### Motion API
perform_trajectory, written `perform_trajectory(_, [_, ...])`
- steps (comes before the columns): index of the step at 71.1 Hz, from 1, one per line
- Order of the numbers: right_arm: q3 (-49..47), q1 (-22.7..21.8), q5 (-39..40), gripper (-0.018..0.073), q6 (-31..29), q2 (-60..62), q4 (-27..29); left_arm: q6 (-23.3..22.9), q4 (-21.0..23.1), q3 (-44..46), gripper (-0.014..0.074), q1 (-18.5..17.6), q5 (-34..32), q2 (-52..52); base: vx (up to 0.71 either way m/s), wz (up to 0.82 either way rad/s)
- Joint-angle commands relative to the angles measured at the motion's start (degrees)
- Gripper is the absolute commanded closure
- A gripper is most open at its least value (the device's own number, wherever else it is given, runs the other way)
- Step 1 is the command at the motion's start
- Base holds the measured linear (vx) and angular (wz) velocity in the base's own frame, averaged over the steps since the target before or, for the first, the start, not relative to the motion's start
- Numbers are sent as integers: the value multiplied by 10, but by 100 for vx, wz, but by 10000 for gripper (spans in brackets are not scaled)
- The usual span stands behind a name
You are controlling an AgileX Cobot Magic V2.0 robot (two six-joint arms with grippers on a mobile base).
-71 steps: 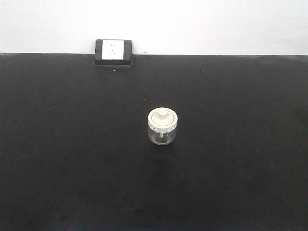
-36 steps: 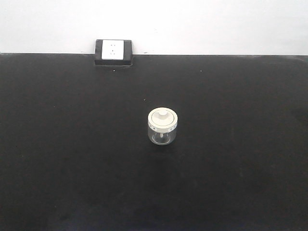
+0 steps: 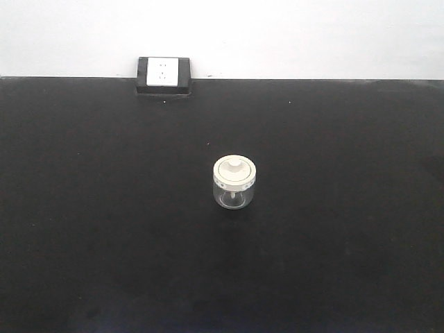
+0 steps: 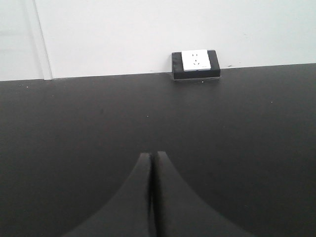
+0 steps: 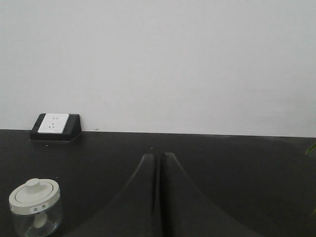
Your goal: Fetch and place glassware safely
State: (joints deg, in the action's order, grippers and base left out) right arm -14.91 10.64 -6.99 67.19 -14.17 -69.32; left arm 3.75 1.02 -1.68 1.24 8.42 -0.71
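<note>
The glassware, a small squat clear jar (image 3: 234,183) with a cream-white knobbed lid, stands upright in the middle of the black table (image 3: 104,208). It also shows at the bottom left of the right wrist view (image 5: 35,207). My right gripper (image 5: 158,157) is shut and empty, to the right of the jar and apart from it. My left gripper (image 4: 151,156) is shut and empty over bare table; the jar is out of its view. Neither gripper shows in the front view.
A white socket in a black block (image 3: 164,74) sits at the table's far edge against the white wall; it also shows in the left wrist view (image 4: 196,63) and the right wrist view (image 5: 54,126). A green leaf tip (image 5: 311,148) shows at the far right.
</note>
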Motion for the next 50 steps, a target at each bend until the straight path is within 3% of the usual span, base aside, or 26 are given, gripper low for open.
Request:
perform_trajectory(1, [-17,-4,5,563,-8,-6,-16,-4,6,-16,603,1,-40,-7,0,0])
perform_trajectory(15, [-17,-4,7,563,-8,-6,-7,-4,6,-16,603,1,-40,-7,0,0])
perform_trajectory(26, [-17,-4,-4,563,-62,-6,82,-4,6,-16,603,1,-40,-7,0,0])
perform_trajectory(33, [-17,-4,-19,563,-165,-6,185,-4,6,-16,603,1,-40,-7,0,0])
perform_trajectory(43, [-17,-4,-34,563,-382,-6,379,-4,6,-16,603,1,-40,-7,0,0])
perform_trajectory(50, [-17,-9,-31,563,-513,-6,479,-4,6,-16,603,1,-40,-7,0,0])
